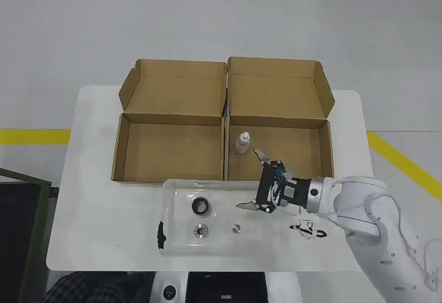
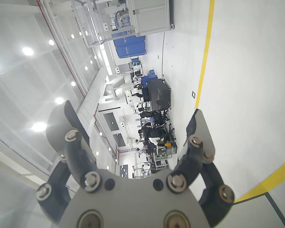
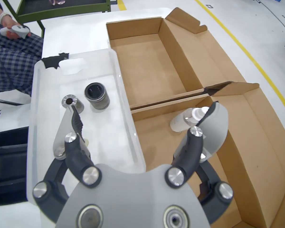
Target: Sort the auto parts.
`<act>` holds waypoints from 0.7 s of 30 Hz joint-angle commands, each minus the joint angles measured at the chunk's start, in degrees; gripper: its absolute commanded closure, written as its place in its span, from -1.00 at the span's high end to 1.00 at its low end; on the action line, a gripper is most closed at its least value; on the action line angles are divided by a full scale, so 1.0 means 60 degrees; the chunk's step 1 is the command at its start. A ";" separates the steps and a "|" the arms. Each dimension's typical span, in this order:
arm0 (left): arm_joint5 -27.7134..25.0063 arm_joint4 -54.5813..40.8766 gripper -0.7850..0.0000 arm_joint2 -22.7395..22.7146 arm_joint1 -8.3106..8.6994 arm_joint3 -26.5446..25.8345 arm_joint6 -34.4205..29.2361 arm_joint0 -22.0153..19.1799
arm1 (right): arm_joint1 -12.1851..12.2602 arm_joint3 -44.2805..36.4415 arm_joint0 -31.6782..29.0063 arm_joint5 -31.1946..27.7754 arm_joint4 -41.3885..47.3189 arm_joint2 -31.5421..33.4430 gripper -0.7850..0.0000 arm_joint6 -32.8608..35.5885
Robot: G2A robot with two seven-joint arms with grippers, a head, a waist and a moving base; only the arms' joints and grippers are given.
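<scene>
Hovering right where the clear tray [image 1: 266, 236] [image 3: 35, 110] meets the right cardboard box [image 1: 300, 151] [image 3: 256, 129], the right end effector [image 1: 249, 179] [image 3: 142, 110] is spread wide open with nothing in it. One finger hangs over the tray, the other over the box, close to the little white bottle [image 1: 242, 142] [image 3: 184, 120]. That bottle sits in the right box near the wall next to the left box [image 1: 167, 151] [image 3: 144, 58].

Three parts are in the tray: a black ring-shaped bearing [image 1: 201, 205] [image 3: 96, 95], a silver cone-ish plug [image 1: 199, 231] [image 3: 71, 102] just beside it, and a small screw [image 1: 237, 227] a bit apart, toward the arm. There's a scrap of black tape [image 1: 161, 235] [image 3: 53, 61] on the tray's left end.

Both boxes sit side by side on the white desk [image 1: 92, 189], flaps open at the far side, just behind the tray.

The left end effector [image 2: 133, 110] is released too, empty, and pointed off at the room, with a yellow floor line [image 2: 205, 48] behind it.
</scene>
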 commanded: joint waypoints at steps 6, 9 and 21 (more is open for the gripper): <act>0.0000 0.0000 1.00 0.0000 0.0000 0.0000 0.0000 0.0000 | 0.0107 -0.0547 -0.0496 -0.0294 -0.0515 -0.0415 1.00 0.0681; 0.0000 0.0000 1.00 0.0000 0.0000 0.0000 0.0000 0.0000 | 0.0134 -0.0663 -0.0600 -0.0286 -0.0797 -0.0622 1.00 0.0863; 0.0000 0.0000 1.00 0.0000 0.0000 0.0000 0.0000 0.0000 | 0.0190 -0.0461 -0.0671 -0.0164 -0.2148 -0.1381 1.00 0.0918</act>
